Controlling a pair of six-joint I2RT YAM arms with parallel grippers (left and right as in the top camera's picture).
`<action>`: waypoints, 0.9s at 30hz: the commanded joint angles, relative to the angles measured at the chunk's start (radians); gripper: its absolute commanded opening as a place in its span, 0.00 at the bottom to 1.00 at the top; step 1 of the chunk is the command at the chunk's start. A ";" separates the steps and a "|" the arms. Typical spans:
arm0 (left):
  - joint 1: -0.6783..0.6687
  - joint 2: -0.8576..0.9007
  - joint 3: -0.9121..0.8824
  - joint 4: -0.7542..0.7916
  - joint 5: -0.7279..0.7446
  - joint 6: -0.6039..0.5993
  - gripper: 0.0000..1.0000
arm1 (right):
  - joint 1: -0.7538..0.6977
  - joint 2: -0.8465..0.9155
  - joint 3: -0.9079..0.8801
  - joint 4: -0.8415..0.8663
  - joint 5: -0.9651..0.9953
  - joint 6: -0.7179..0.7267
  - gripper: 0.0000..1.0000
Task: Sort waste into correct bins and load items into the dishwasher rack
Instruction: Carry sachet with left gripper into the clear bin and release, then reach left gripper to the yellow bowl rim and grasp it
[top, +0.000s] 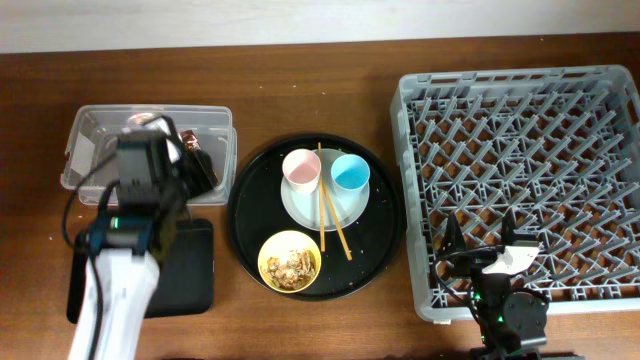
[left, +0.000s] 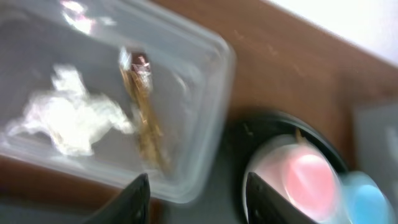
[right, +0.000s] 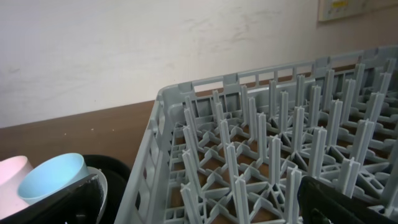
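My left gripper (left: 198, 193) hangs open over the right end of the clear bin (top: 95, 130), nothing between its fingers. Inside that bin lie the crumpled white tissue (left: 68, 118) and the brown-and-gold wrapper (left: 144, 118). The pink cup (top: 301, 168) and blue cup (top: 350, 173) stand on the pale plate (top: 300, 205), with the chopsticks (top: 335, 225) slanting off it. The yellow bowl (top: 266, 262) holds food scraps (top: 292, 266). My right gripper (right: 202, 205) is open and empty above the near left corner of the dishwasher rack (top: 520, 80).
The cups, plate, chopsticks and bowl all rest on a large round black tray (top: 375, 230) between the bins and the rack. A flat black rectangular tray (top: 190, 270) lies below the clear bin, partly under my left arm. Brown tabletop shows around everything.
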 joint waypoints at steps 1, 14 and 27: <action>-0.145 -0.137 0.001 -0.221 0.061 0.006 0.41 | -0.005 -0.006 -0.008 -0.004 0.004 -0.002 0.98; -0.709 0.072 0.000 -0.375 0.061 -0.074 0.23 | -0.005 -0.006 -0.008 -0.004 0.004 -0.002 0.99; -0.791 0.391 0.000 -0.272 0.072 -0.074 0.22 | -0.005 -0.006 -0.008 -0.004 0.004 -0.002 0.98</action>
